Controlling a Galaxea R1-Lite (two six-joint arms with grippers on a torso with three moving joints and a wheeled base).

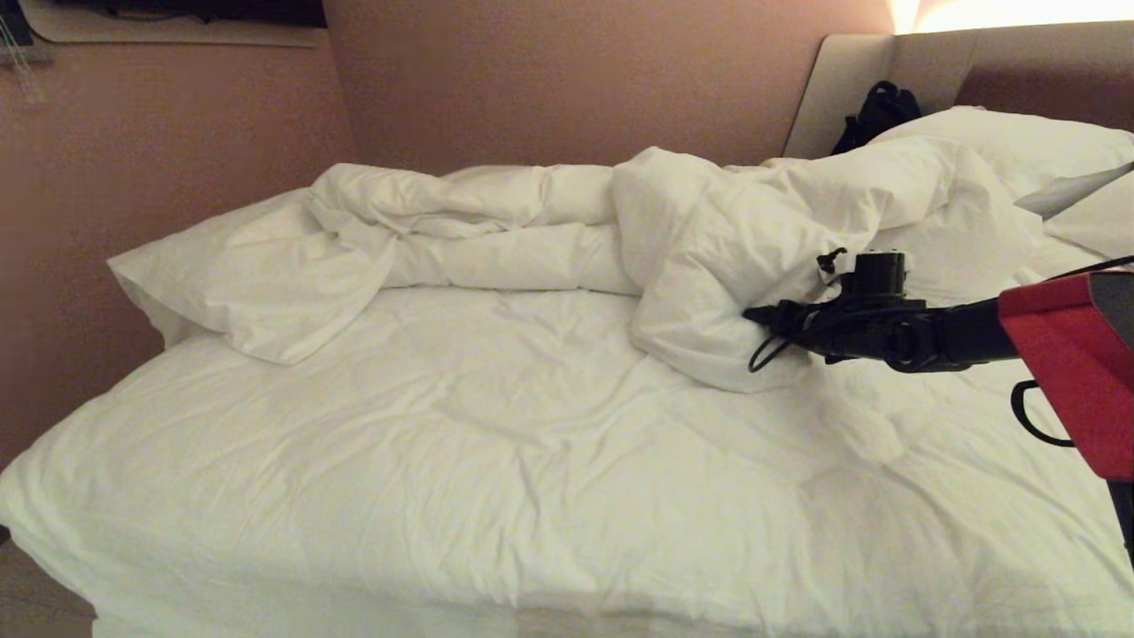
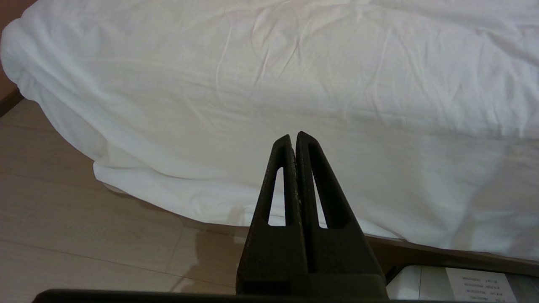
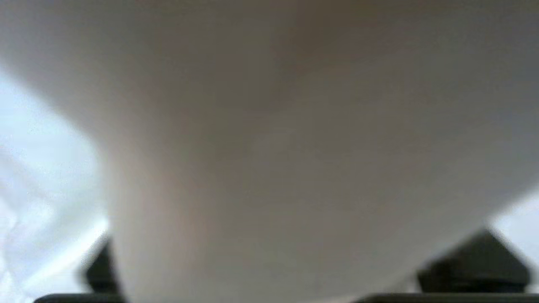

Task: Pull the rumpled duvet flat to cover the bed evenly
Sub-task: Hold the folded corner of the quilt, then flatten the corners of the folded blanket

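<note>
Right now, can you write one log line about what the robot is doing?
step: grabbing fold | right gripper: open around duvet fold | left gripper: shut, idle by bed edge | duvet: bunched at far side

A: Right gripper (image 1: 760,316) is stretched out level from the right, fingers spread wide apart.

B: Left gripper (image 2: 294,136) is kept low, fingers pressed together, nothing gripped.

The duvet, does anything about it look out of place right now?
Yes. The duvet is bunched in a rumpled ridge along the far side of the bed, with one lobe folded forward where the right gripper reaches.
</note>
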